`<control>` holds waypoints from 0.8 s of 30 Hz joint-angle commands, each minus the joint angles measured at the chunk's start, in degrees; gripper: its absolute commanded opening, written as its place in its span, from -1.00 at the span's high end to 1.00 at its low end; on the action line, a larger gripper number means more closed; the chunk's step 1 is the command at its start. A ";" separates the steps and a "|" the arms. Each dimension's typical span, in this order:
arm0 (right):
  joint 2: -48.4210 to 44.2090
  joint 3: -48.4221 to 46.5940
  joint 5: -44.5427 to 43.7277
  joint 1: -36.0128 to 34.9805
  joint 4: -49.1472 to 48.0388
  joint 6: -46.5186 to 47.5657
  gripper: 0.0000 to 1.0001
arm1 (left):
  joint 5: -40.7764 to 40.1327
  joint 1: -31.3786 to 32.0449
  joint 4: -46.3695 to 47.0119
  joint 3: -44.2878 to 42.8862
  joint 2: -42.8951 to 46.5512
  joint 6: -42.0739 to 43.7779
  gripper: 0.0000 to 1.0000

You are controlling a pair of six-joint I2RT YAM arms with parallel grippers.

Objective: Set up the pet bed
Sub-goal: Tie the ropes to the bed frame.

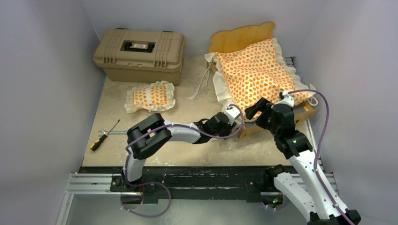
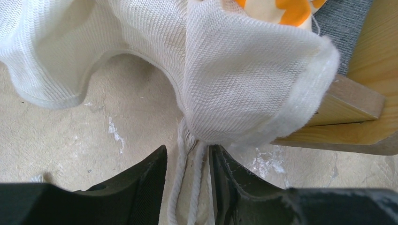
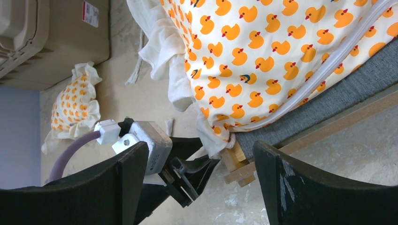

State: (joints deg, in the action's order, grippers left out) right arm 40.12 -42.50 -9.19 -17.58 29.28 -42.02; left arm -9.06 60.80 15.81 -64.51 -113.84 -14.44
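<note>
The pet bed's light-wood frame [image 1: 244, 37] stands at the back right with the orange-patterned mattress [image 1: 256, 70] lying on it, its white ruffle [image 2: 244, 84] hanging over the near left corner. The small matching pillow [image 1: 151, 96] lies on the table to the left. My left gripper [image 1: 233, 114] is low at that corner, its jaws apart with two white tie cords [image 2: 180, 187] running between them, no pinch visible. My right gripper [image 1: 263, 110] hovers open just right of it, above the bed's near edge and grey base [image 3: 338, 96], holding nothing.
A tan hard case [image 1: 138, 54] sits at the back left. A black-and-yellow screwdriver [image 1: 104, 136] lies near the table's left front edge. Grey walls close in on both sides. The two arms are close together at the bed's near corner.
</note>
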 commanded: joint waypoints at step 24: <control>1.87 1.28 9.09 0.09 -5.18 4.09 -0.71 | 18.27 -6.44 4.70 1.93 -0.59 -2.17 0.98</control>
State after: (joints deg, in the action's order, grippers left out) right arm 42.02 -41.63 -1.89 -17.58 27.03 -39.64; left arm 4.97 54.39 17.78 -63.72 -115.22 -15.66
